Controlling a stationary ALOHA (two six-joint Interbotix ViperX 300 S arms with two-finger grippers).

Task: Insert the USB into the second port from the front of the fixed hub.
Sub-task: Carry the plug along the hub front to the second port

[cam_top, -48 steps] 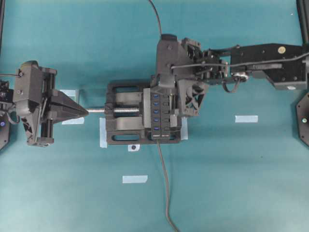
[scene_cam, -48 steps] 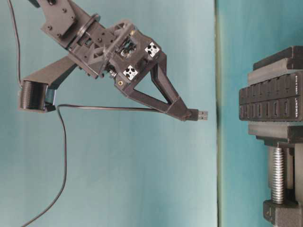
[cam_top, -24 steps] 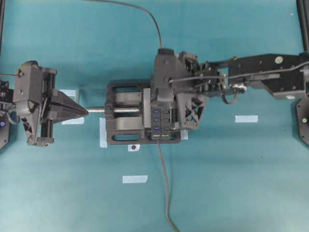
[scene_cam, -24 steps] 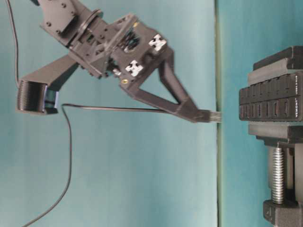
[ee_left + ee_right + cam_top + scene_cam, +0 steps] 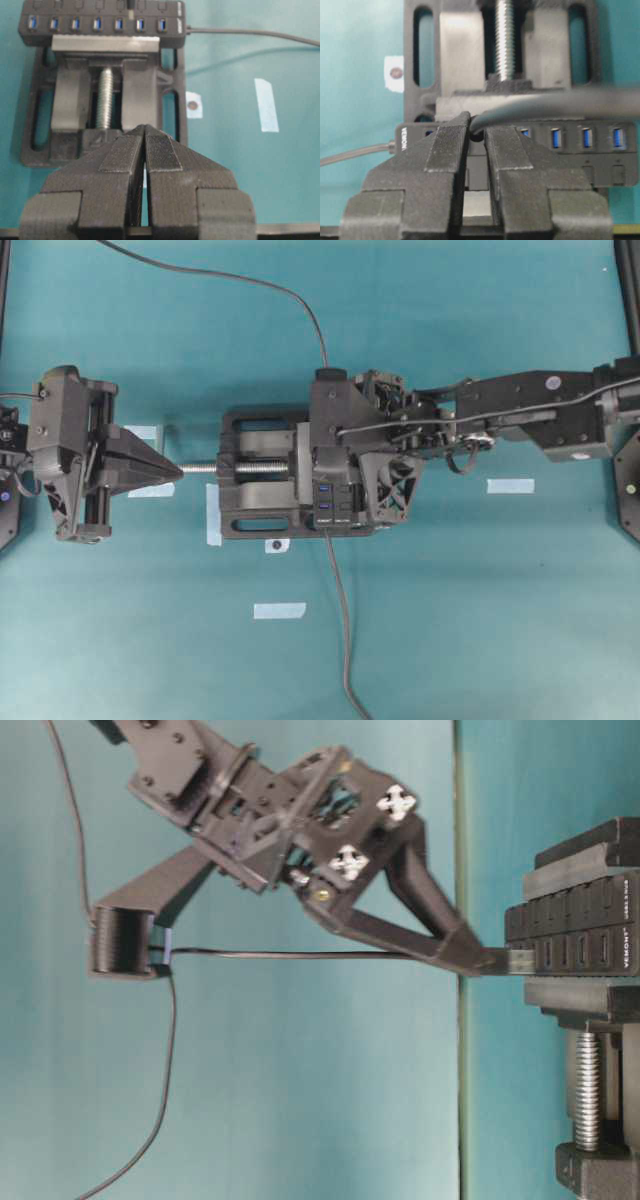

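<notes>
The right gripper (image 5: 477, 137) has its fingers (image 5: 447, 150) clamped on the USB (image 5: 518, 960), whose thin dark cable (image 5: 290, 955) trails back from between the pads; in the table-level view the plug's tip meets the face of the fixed hub (image 5: 575, 930), though how deep it sits cannot be told; from the right wrist view the plug stands at a port near the hub's labelled end, the exact port hidden by the fingers; white lettering on that end seems to read "VEMONT"; the hub is held in a black vise (image 5: 255, 490) with a silver screw (image 5: 105, 97) on the teal table (image 5: 480, 620); a thicker grey cable (image 5: 343, 630) leaves the hub; the left gripper (image 5: 145, 137) rests apart, pads pressed together on nothing.
</notes>
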